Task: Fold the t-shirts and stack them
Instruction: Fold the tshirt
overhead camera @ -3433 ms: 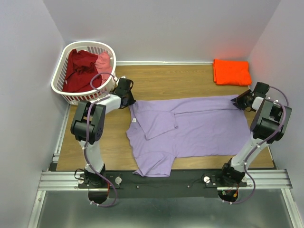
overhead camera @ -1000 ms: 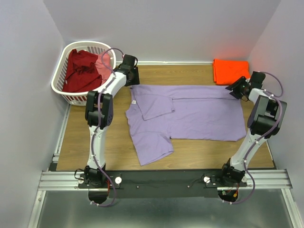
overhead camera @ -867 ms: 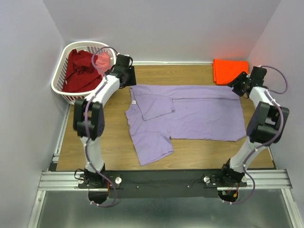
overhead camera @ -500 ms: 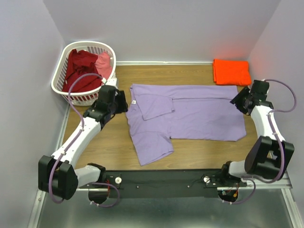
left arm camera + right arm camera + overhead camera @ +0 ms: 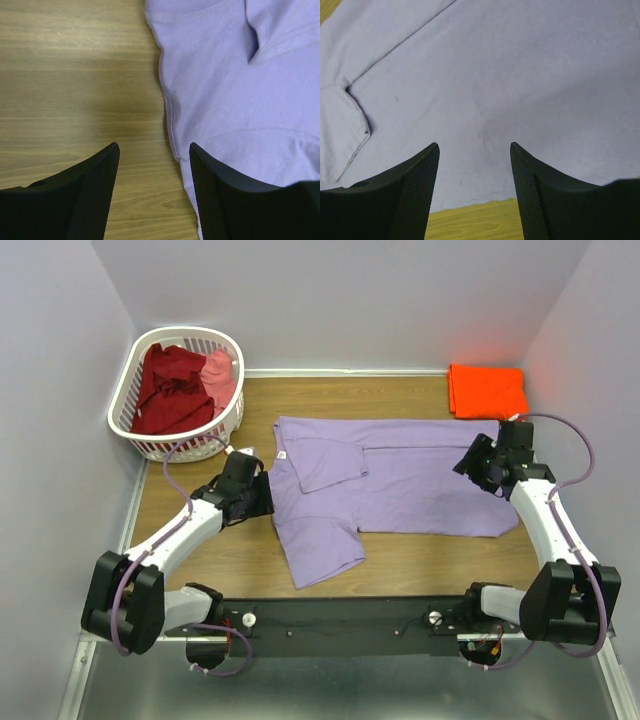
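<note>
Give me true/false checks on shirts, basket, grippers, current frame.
The large lavender-purple cloth t-shirt lies on the wooden table. True.
A dark red cloth shirt sits in the white slotted plastic basket. True.
The folded bright orange shirt is in the basket. False: the orange shirt lies at the table's far right corner.
The left gripper clamps the lavender t-shirt. False: the left gripper stands open above its edge, empty.
The right gripper is open. True.
</note>
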Motion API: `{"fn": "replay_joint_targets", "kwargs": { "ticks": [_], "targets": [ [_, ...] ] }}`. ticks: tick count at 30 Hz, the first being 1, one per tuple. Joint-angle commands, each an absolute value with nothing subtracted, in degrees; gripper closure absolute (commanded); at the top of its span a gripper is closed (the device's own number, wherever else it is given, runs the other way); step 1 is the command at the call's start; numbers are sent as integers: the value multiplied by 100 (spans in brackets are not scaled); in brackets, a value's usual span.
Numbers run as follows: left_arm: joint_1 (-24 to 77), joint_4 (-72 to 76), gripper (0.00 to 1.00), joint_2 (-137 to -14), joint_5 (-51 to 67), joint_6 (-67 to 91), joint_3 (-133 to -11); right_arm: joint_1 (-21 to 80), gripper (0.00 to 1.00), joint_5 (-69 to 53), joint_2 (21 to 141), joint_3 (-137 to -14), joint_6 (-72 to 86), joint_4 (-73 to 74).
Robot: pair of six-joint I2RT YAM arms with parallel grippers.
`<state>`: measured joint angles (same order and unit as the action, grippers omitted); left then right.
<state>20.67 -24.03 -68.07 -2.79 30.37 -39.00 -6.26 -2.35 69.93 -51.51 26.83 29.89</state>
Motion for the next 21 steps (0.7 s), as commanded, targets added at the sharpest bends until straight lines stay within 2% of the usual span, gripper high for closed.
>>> {"fn": "replay_joint_targets", "kwargs": {
  "ticks": [1,10,21],
  "targets": [
    [2302,-2391,33,-7249,-308,3357,-4016,-458,34,-35,6873,-5071,2487,3059],
    [2540,-2443,34,-7989,-554,3603,-4342,-220,34,-299,6741,-4799,2443,2821],
    [2733,-2628,52,-8191,-659,3735,-4228,-220,33,-334,6680,-4834,2452,2821]
  ]
}}
